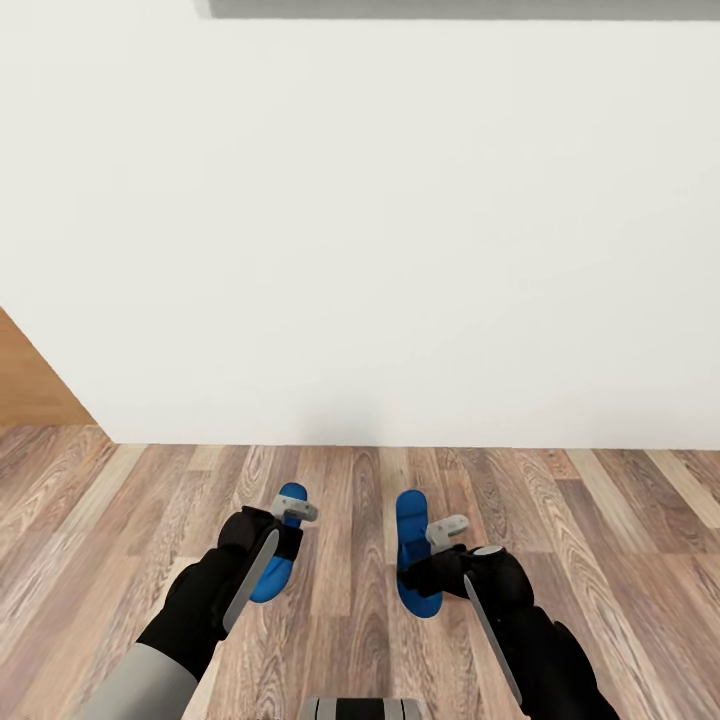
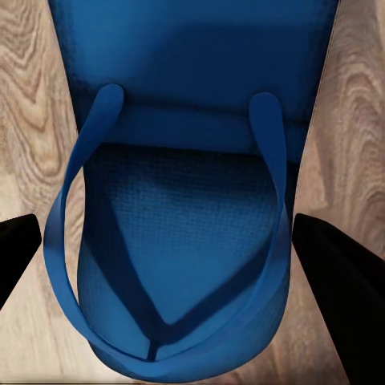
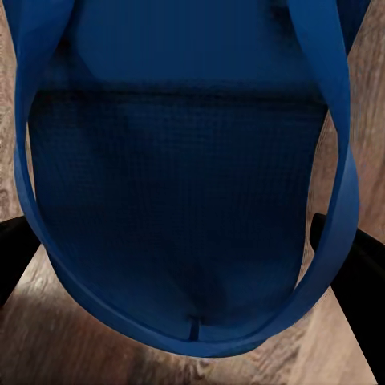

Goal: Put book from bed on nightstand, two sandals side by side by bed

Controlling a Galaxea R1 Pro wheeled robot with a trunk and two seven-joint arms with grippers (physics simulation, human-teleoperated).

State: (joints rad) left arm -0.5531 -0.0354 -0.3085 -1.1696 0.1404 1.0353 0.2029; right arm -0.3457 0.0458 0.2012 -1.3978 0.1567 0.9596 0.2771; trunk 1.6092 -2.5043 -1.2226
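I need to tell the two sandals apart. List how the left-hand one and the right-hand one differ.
In the head view, the left sandal is held in the left gripper and is largely covered by that arm; the right sandal held in the right gripper shows most of its sole. The left one leans slightly rightward; the right one runs straighter. Both are bright blue flip-flops over the wood floor.
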